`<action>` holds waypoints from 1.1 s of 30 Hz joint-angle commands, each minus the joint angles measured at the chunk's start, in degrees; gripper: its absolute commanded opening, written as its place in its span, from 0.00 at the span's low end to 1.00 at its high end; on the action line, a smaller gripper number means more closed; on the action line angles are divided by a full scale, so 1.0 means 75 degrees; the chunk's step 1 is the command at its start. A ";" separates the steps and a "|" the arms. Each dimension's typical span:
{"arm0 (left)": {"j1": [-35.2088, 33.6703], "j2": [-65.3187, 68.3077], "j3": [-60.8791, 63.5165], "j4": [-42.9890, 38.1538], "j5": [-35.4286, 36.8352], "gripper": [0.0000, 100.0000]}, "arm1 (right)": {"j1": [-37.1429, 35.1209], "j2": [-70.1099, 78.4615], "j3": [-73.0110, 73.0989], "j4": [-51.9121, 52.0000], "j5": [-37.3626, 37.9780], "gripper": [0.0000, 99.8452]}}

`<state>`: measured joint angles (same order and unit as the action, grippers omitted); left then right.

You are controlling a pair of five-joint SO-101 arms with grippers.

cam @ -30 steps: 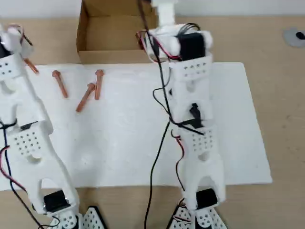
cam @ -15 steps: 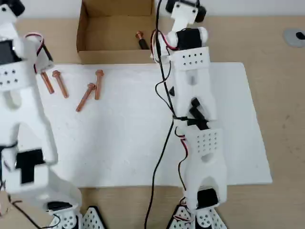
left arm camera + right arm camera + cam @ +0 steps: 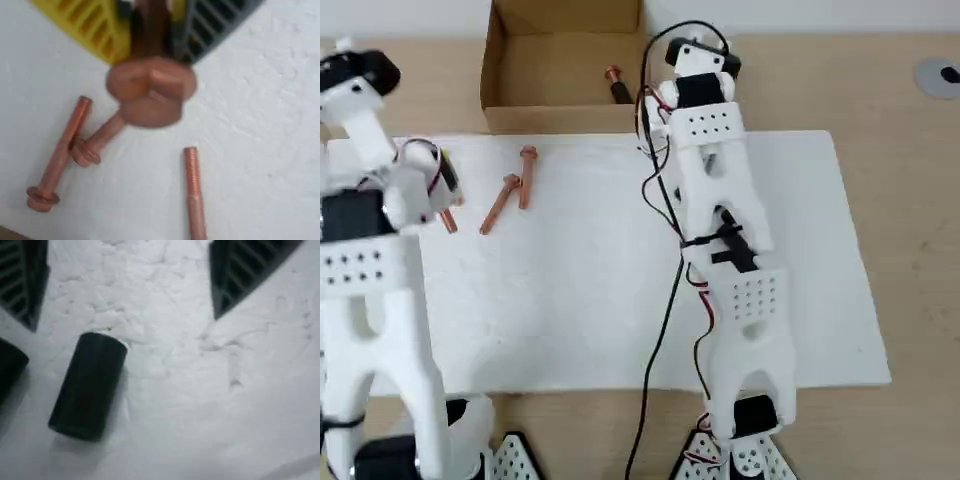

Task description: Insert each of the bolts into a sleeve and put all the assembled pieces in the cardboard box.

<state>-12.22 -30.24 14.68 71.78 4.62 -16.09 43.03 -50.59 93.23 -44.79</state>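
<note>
My left gripper (image 3: 151, 42), with one yellow and one black finger, is shut on a copper bolt (image 3: 150, 90) above the white foam pad (image 3: 590, 290). In the high view that gripper (image 3: 442, 200) hangs over the pad's left part. Two loose bolts (image 3: 500, 202) (image 3: 527, 176) lie just to its right, and the left wrist view shows a third bolt (image 3: 194, 195) on the foam. My right gripper (image 3: 130, 275) stands open over the foam, close to a black sleeve (image 3: 87, 386) lying on its side. A second sleeve (image 3: 9, 367) shows at the picture's edge.
The cardboard box (image 3: 500, 60) stands open at the back edge of the pad, with one bolt-in-sleeve piece (image 3: 615, 82) inside near its right wall. The right arm (image 3: 705, 130) stretches up the pad's middle with cables beside it.
The left arm drew back from the far left corner and now holds a bolt over the pad. The right arm pulled back from the box, where an assembled piece now lies.
</note>
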 commanded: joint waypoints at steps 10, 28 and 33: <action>0.0082 -0.0920 0.0586 -0.0316 -0.0234 0.01 | 0.0322 -0.0463 0.1342 -0.1207 -0.0070 0.26; 0.0117 -0.0932 0.0574 -0.0316 -0.0234 0.01 | 0.0475 -0.0275 0.1600 -0.1418 0.0281 0.26; 0.0117 -0.0932 0.0574 -0.0316 -0.0234 0.01 | 0.0475 0.0111 0.1577 -0.1418 0.0281 0.26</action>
<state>-12.13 -34.99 19.34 70.20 3.12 -13.01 43.91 -38.73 82.95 -43.38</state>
